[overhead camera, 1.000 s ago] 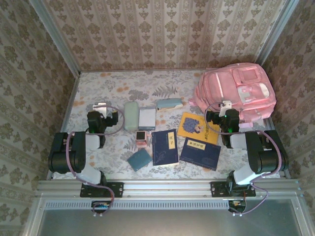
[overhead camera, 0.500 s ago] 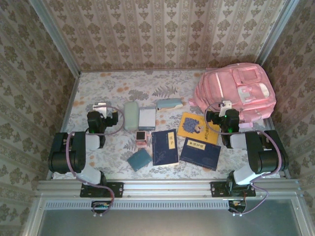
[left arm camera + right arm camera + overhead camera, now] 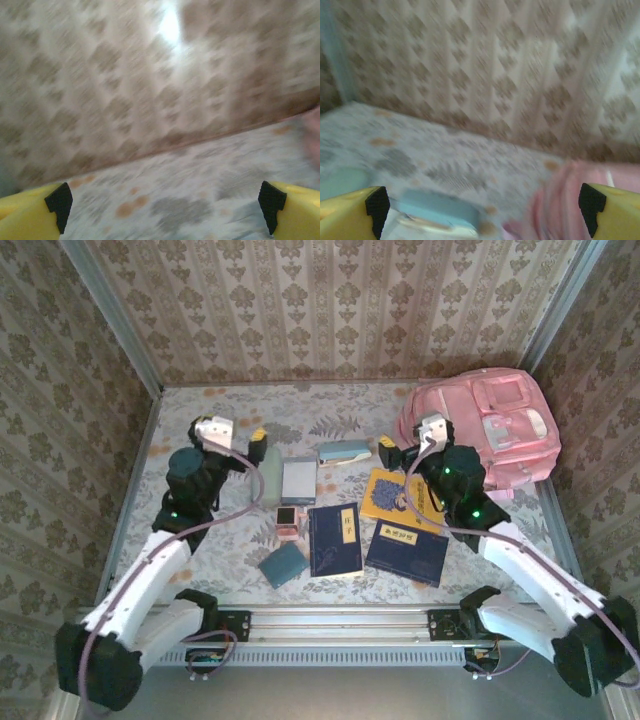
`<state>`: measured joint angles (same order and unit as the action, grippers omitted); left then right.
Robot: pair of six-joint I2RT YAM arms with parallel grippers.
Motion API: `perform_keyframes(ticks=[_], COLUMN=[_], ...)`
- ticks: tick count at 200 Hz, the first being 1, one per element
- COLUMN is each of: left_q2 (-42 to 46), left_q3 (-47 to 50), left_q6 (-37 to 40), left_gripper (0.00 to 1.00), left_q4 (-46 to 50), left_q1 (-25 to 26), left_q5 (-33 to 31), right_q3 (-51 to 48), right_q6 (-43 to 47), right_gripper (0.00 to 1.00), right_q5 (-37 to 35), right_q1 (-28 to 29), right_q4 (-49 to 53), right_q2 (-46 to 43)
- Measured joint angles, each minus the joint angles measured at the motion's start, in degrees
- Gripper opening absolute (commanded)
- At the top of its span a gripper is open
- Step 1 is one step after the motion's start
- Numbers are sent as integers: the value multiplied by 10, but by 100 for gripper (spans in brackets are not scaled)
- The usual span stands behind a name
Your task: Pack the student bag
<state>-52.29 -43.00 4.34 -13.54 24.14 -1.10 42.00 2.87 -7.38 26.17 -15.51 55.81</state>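
Hovering: both grippers over the table (image 3: 200,410), fingers aimed twd the back wall (image 3: 330,310).
L gripper (image 3: 250,443) (image 3: 165,205): jaws spread wide. Yellow fingers w/ black pads (image 3: 59,200) sit at opp. lower corners of the wrist view. Blurred floral cloth & wall seen thru the gap.
R gripper (image 3: 395,452) (image 3: 485,205): jaws spread wide too, yellow fingers (image 3: 592,202) far apart at the lower corners of its wrist view.
Student bag (image 3: 495,425) (image 3: 555,212): pink, front pockets facing up, at the far R corner of the table. Lies just ahead of R jaws & off to their outer side. In the wrist view, pink fabric sits low in the gap, next to the outer finger. Touching the gripper or not: can't tell.
Light-blue case (image 3: 343,451) (image 3: 437,212): betw. the two grippers, nearer R jaws. Wrist view has it low in the gap, twd the inner finger.
Mint case (image 3: 266,472): just beside L jaws, on their inner side, a bit behind the tips.
Grey notebook (image 3: 298,480): just beside the mint case, on the side away from L jaws.
Yellow book (image 3: 385,495): behind R jaws, partly under the R arm.
Dark-blue books (image 3: 335,538): two, side by side, well behind both jaw pairs, twd the arm bases.
Pink cube (image 3: 287,522) & teal pad (image 3: 283,564): behind the notebook, well back from L jaws, apart from each other.
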Motion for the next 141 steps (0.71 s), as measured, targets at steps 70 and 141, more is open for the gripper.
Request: perform_keyframes(ticks=[70, 141], left_q2=[-111, -210], left_q3=[-327, -313], left_q6=[-118, -270], left_gripper=[100, 100], left_q4=[463, 580], left_q1=[164, 91], left_q5=[-122, 18], right_q3=[269, 362], right_q6=[-173, -234], right_gripper=[100, 100], right_q5=[-122, -101], right_q1=[57, -57], right_q4=[390, 554], right_q2=[-3, 203])
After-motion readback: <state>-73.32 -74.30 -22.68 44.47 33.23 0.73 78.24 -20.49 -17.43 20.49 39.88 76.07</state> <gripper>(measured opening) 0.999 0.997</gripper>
